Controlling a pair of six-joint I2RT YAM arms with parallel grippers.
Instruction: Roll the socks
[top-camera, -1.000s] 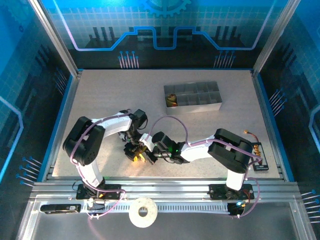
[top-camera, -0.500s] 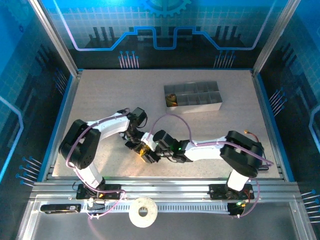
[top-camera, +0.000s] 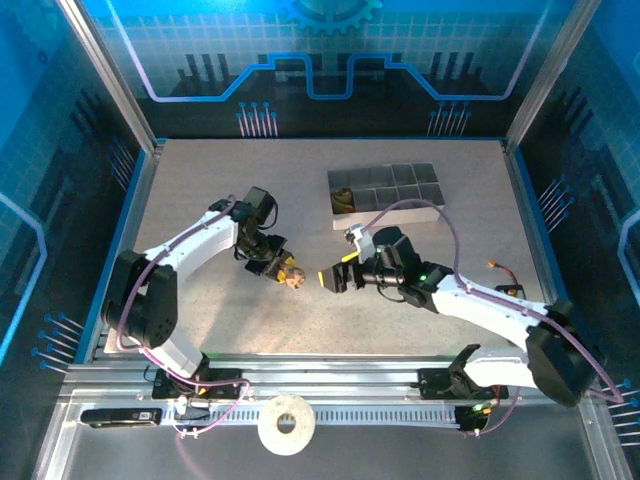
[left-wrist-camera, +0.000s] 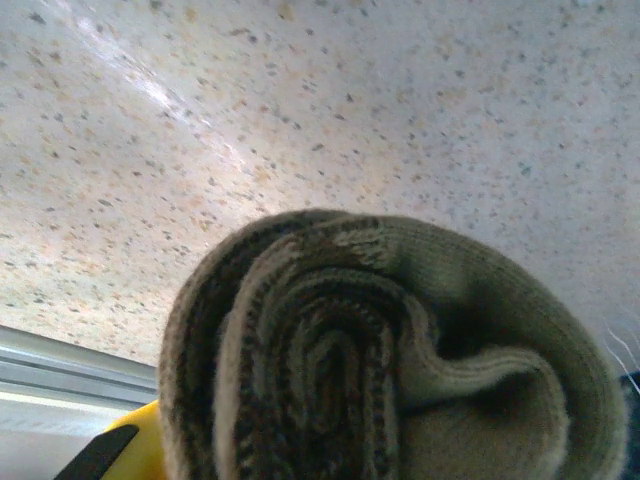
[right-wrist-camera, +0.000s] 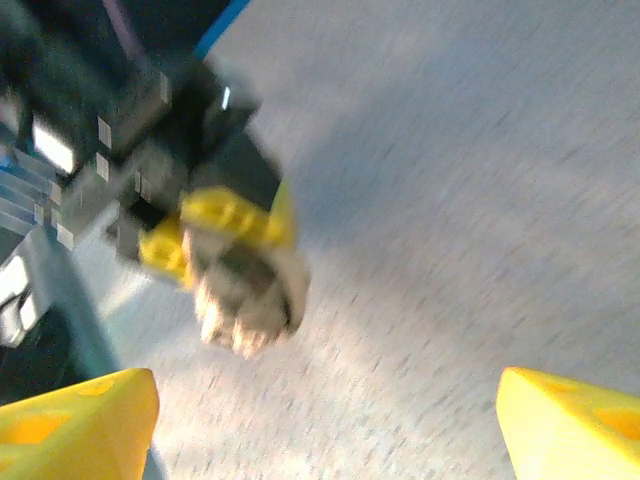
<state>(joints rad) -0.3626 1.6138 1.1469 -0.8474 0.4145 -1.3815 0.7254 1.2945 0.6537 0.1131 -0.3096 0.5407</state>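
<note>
The socks (left-wrist-camera: 380, 360) are wound together into one tight roll, olive outside with brown checked layers inside. My left gripper (top-camera: 283, 272) is shut on that roll (top-camera: 293, 278), left of the table's middle. In the right wrist view the roll (right-wrist-camera: 245, 290) sticks out from the left gripper's yellow fingers (right-wrist-camera: 215, 230), just above the speckled table. My right gripper (top-camera: 335, 280) is open a short way to the right of the roll, pointing at it. Nothing lies between its yellow fingertips (right-wrist-camera: 75, 420).
A grey compartment tray (top-camera: 400, 214) stands at the back right, with a small olive bundle (top-camera: 342, 200) in its left end compartment. An orange-tipped cable (top-camera: 496, 266) lies at the right edge. A roll of white tape (top-camera: 286, 425) sits on the front rail.
My right gripper opened, let go of the roll and pulled back to the right. My left gripper closed on the roll and carried it away from the near edge.
</note>
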